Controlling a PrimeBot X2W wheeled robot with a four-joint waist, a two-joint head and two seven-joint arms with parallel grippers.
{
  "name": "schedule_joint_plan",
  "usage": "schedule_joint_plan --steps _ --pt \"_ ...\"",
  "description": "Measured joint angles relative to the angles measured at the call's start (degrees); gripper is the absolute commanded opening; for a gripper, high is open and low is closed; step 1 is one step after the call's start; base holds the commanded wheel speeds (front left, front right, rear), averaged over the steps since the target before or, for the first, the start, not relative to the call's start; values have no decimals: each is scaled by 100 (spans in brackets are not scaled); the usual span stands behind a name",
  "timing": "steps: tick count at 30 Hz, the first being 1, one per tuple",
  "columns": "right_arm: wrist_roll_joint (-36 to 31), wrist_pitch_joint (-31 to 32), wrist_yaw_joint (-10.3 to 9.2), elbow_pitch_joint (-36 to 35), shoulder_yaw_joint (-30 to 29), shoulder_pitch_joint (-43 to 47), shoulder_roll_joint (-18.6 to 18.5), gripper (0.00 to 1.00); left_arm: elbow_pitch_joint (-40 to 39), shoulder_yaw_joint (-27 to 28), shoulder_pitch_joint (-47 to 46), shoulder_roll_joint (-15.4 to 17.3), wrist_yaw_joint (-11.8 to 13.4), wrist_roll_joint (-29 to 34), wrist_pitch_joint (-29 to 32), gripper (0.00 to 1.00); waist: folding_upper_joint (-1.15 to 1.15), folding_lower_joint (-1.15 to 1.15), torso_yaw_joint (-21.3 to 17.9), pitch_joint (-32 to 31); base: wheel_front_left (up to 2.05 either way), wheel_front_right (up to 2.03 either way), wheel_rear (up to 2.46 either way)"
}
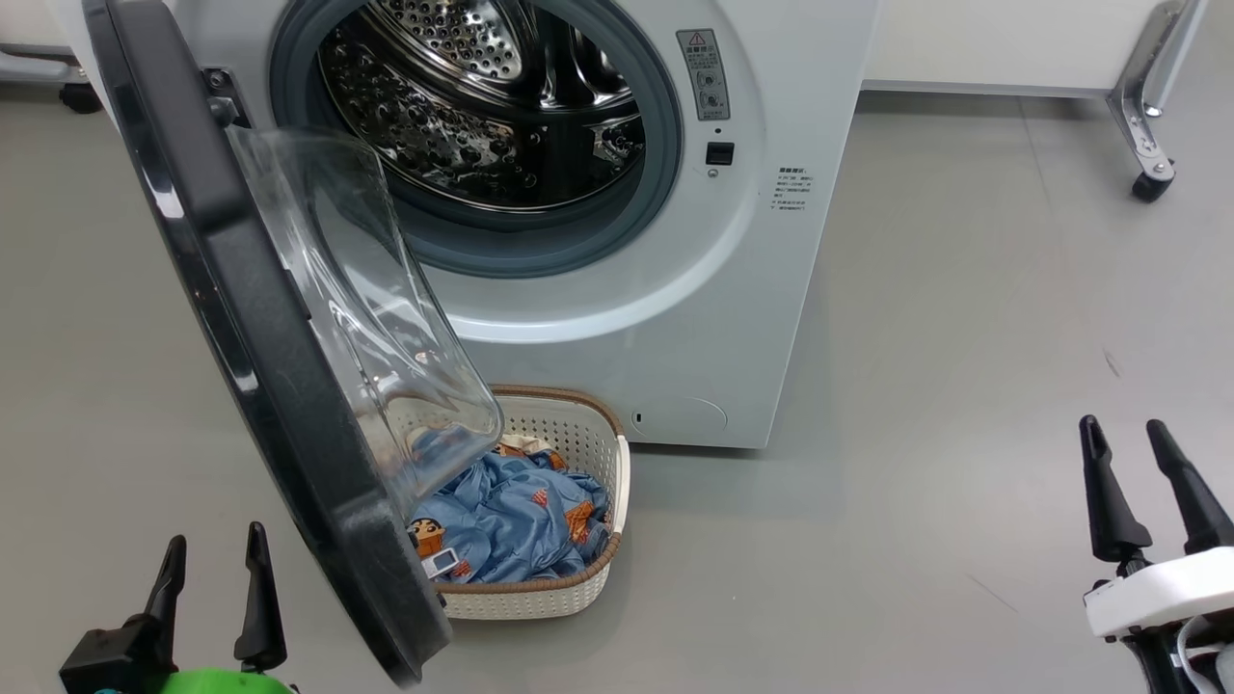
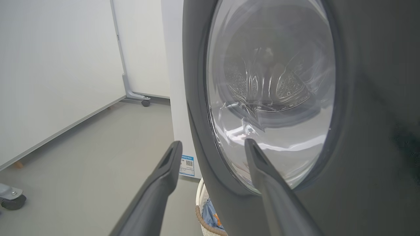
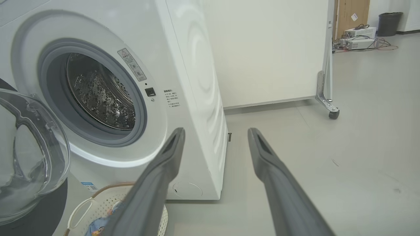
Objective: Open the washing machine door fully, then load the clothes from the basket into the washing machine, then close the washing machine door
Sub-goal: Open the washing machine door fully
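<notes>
The washer (image 1: 694, 318) is seen with its drum (image 1: 482, 96) exposed. The door (image 1: 241, 366) is swung wide at the left, its glass bowl (image 1: 366, 308) hanging over the basket (image 1: 588, 434), set on the floor (image 1: 964, 386) just before the washer's front. The clothes (image 1: 521, 520) are heaped inside the basket. The left gripper (image 1: 216, 535) is held released, empty, just beside the door's outer face; the right gripper (image 1: 1121, 424) is spread empty, well apart, over the floor
</notes>
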Motion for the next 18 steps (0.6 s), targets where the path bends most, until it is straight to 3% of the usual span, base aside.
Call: schedule_joint_plan --steps 7,18 --pt "-818 0 -222 -302 -581 348 143 100 0 -21 20 -1 0 8 0 100 0 0 -98 7 0 0 0" --pt "-1624 0 -274 -445 -764 803 516 100 3 -7 23 0 0 9 0 100 0 0 -159 17 0 0 0"
